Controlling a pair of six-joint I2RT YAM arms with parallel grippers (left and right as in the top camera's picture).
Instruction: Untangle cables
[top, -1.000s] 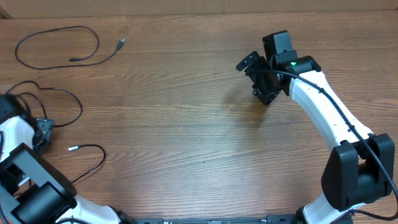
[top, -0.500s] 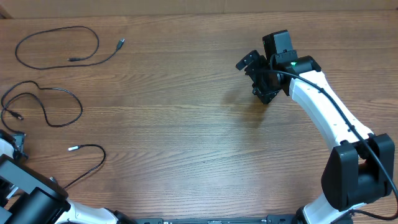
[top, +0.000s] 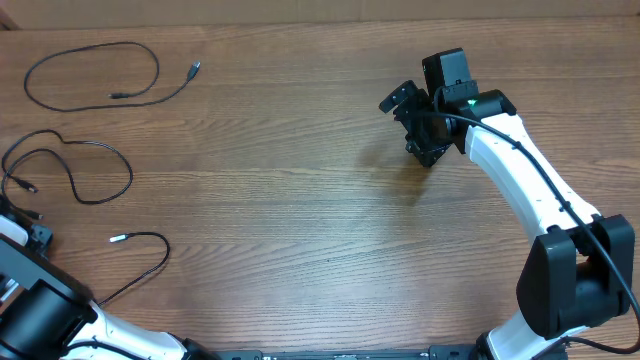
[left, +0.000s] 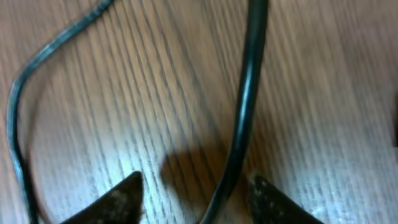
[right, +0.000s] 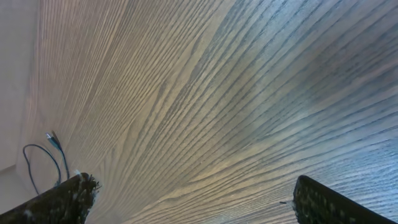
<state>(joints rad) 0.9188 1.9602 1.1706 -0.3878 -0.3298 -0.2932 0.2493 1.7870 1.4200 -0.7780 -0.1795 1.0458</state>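
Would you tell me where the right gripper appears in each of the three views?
Overhead: the right gripper is right of centre, near the top, hanging open over bare wood.
Right wrist: only its dark fingertips show, one in each bottom corner.
Left wrist: not in it.
Shared landmark: the wood-grain table, seen in all three views.

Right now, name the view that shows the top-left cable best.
Overhead: the top-left cable lies there whole, loop and both plug tips. The left wrist shows only a blurred close stretch of some cable; the right wrist a tiny cable piece at its edge. Which cables those are, I cannot tell.
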